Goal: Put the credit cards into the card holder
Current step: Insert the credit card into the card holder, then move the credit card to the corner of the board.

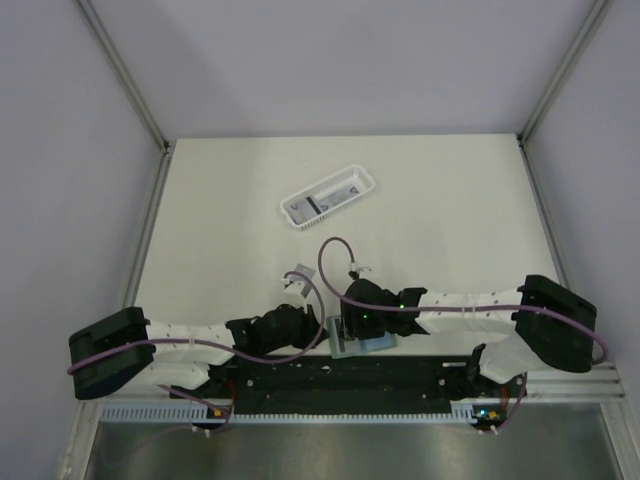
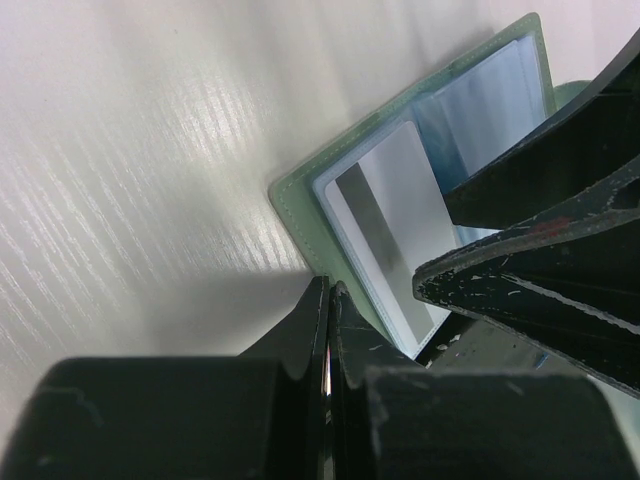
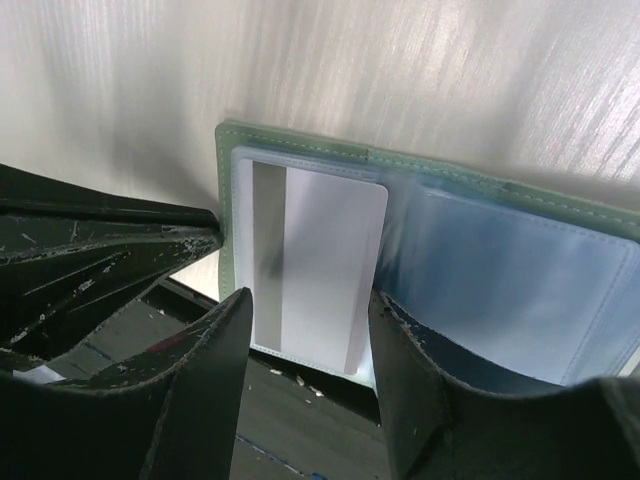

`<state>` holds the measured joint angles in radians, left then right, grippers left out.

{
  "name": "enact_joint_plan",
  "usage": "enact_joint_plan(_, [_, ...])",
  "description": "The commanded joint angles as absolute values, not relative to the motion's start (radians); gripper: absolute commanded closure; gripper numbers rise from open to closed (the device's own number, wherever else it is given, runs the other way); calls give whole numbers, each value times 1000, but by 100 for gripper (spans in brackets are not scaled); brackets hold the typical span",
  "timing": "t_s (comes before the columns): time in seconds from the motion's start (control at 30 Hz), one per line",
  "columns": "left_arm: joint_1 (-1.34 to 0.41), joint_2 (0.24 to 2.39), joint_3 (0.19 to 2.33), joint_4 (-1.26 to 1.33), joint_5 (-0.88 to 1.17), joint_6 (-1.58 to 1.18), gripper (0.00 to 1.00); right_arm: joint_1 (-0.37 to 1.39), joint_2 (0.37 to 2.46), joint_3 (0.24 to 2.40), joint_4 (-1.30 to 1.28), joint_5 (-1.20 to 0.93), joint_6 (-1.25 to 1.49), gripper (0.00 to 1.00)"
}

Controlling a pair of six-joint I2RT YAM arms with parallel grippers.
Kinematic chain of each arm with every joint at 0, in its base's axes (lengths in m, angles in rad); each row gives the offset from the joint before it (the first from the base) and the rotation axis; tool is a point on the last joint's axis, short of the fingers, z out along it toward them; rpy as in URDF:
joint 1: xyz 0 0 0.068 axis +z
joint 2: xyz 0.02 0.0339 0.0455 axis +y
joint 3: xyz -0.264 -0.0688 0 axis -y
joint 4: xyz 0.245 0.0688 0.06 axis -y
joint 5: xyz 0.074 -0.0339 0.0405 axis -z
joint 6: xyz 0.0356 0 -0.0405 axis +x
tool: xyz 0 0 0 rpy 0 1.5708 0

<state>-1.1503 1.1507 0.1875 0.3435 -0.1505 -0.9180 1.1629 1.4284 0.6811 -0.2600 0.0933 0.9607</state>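
Open at the near edge of the worktop (image 1: 450,220), the card holder (image 3: 470,270) carried a credit card (image 3: 315,260) on the page nearer my left gripper (image 2: 327,300), which was fully shut at the holder's corner. My right gripper (image 3: 308,300) stood open astride the card with no visible hold on it. Seating the card would call for a flat, square push with the holder pinned.

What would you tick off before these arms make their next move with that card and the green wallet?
1. The card holder lies open: ok.
2. The card holder sits wholly on the table: not ok, its near end overhangs the edge.
3. The credit card is on one page, stripe up: ok.
4. The credit card is fully tucked into its sleeve: cannot tell.
5. The right gripper is open, a finger either side of the credit card: ok.
6. The left gripper is shut, beside the card holder's corner: ok.
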Motion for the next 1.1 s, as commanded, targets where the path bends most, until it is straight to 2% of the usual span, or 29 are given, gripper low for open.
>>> enact_joint_plan(0.0, [-1155, 1163, 201, 377, -152, -919, 100, 1172, 1359, 647, -169, 70, 974, 50])
enact_joint_plan(0.37, [-1155, 1219, 258, 408, -140, -907, 100, 1152, 1137, 630, -327, 279, 925, 48])
enact_joint_plan(0.63, [-1155, 1293, 311, 446, -139, -913, 100, 1060, 1022, 607, -388, 287, 876, 47])
enact_joint_plan(0.73, [-1154, 1183, 308, 335, -228, -922, 100, 1025, 1031, 624, -385, 278, 830, 47])
enact_joint_plan(0.83, [-1152, 973, 307, 145, -355, -936, 100, 987, 1083, 676, -371, 267, 769, 47])
enact_joint_plan(0.97, [-1135, 734, 308, -101, -500, -960, 100, 934, 1256, 825, -330, 224, 683, 47])
enact_joint_plan(1.07, [-1082, 643, 339, -262, -529, -968, 99, 914, 1418, 969, -285, 183, 614, 47])
